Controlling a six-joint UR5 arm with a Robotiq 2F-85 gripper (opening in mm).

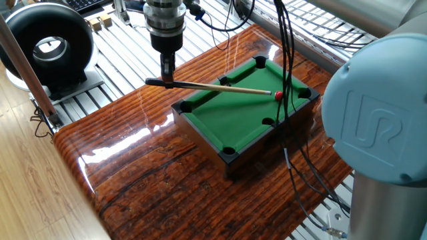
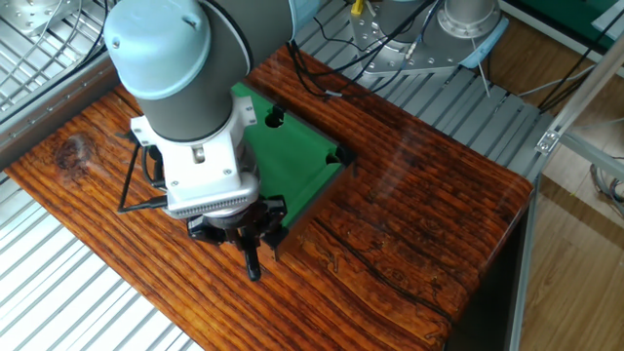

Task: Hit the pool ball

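A tiny red pool ball [image 1: 278,96] sits on the green felt of a small black-framed pool table [image 1: 230,115], near its far right rail. My gripper [image 1: 167,79] is shut on the dark butt end of a thin wooden cue [image 1: 223,87], left of the table. The cue lies level over the felt and its tip is right beside the ball. In the other fixed view my gripper [image 2: 251,261] hangs below the arm's wrist, over the wood next to the pool table's [image 2: 302,166] corner; the ball is hidden there by the arm, but the cue's dark butt end shows below the fingers.
The pool table stands on a glossy wooden tabletop [image 1: 147,160]. Black cables [image 1: 288,60] hang in front of the ball side of the table. A black round device [image 1: 50,47] stands at the far left. The arm's blue-grey joint [image 1: 373,113] fills the right foreground.
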